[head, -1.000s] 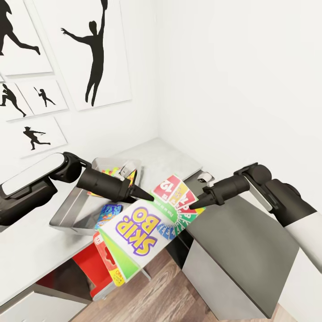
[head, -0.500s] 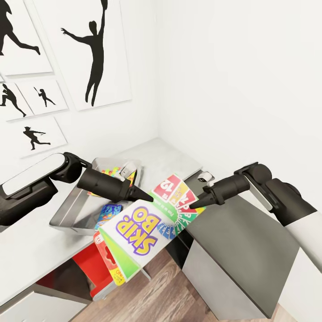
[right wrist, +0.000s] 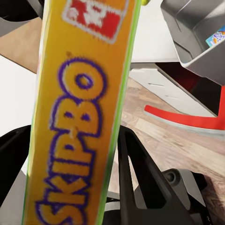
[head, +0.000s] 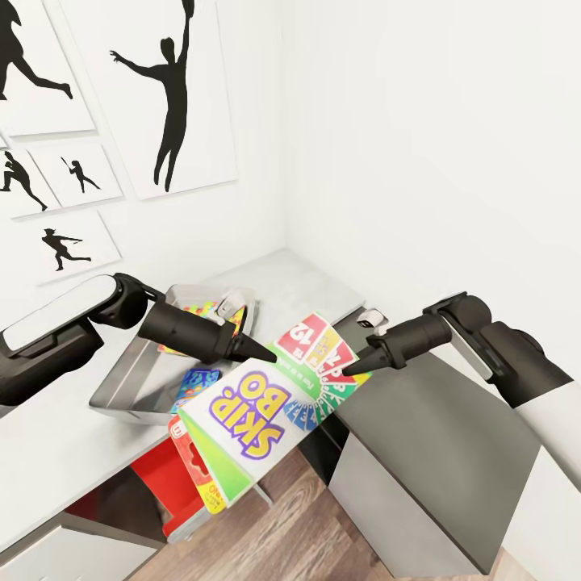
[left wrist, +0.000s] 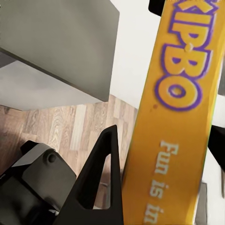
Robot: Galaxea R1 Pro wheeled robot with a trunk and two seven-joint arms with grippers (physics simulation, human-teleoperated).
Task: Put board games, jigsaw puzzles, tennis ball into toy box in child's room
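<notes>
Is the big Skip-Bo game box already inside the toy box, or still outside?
Outside. The board game hangs tilted over the floor gap beside the toy box, held between the left gripper and right gripper.

Two plain white walls meet in a corner behind the worktop. The left wall carries white posters printed with black silhouettes of athletes, one large and several smaller. The pale grey speckled worktop runs into that corner and adjoins a dark grey matte top with a white side panel. Below lies wood-plank floor, evenly lit.
</notes>
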